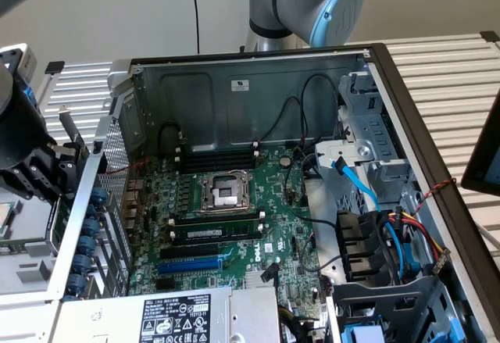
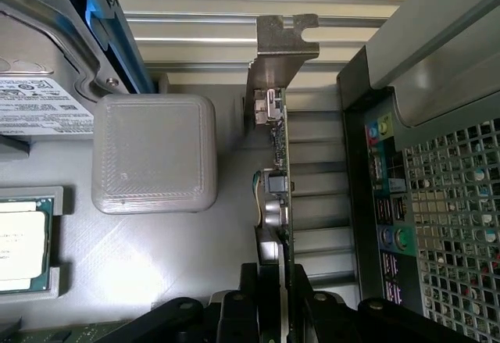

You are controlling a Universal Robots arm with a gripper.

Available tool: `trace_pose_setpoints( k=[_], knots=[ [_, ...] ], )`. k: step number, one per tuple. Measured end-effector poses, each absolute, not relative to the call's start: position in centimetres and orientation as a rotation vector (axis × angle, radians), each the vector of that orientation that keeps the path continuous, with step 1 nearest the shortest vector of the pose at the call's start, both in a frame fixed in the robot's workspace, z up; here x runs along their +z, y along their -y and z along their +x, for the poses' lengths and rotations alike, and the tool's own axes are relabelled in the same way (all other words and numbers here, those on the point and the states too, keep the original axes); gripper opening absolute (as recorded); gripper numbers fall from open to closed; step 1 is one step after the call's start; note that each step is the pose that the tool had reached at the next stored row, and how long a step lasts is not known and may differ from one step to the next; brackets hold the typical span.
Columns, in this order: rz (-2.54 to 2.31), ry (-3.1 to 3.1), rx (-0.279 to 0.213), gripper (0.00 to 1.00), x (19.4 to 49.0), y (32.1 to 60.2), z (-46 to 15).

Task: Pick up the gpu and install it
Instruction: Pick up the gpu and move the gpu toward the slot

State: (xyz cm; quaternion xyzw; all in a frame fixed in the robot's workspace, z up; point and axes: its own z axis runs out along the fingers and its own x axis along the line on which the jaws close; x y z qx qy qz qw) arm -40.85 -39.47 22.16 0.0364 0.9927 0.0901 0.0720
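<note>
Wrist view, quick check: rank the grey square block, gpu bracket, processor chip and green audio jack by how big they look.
1. grey square block: clearly largest.
2. gpu bracket and processor chip: unsure, since the chip is cut off by the frame edge.
3. green audio jack: smallest.

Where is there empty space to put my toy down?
Bare slatted table beside the case, at the exterior view's right. Bare tray between the block and the gpu. Crowded inside the case: cables, motherboard.
</note>
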Motion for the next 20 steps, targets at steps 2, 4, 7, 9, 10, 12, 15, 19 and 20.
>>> trace_pose_setpoints(
  k=[2,4,7,9,10,12,15,19,20],
  knots=[
    [0.109,-2.983,0.272,0.27,22.2,39.5,-40.9],
    [0.11,-2.983,0.279,0.27,22.4,39.5,-40.9],
    [0.112,-2.986,0.292,0.27,23.0,39.5,-41.0],
    [0.113,-2.987,0.3,0.27,23.3,39.5,-41.1],
    [0.113,-2.988,0.305,0.27,23.5,39.5,-41.1],
    [0.114,-2.99,0.311,0.27,24.0,39.5,-41.1],
    [0.115,-2.993,0.317,0.27,24.7,39.5,-41.2],
    [0.116,-2.996,0.318,0.27,25.9,39.6,-41.2],
    [0.116,-2.997,0.318,0.27,26.2,39.6,-41.2]
  ],
)
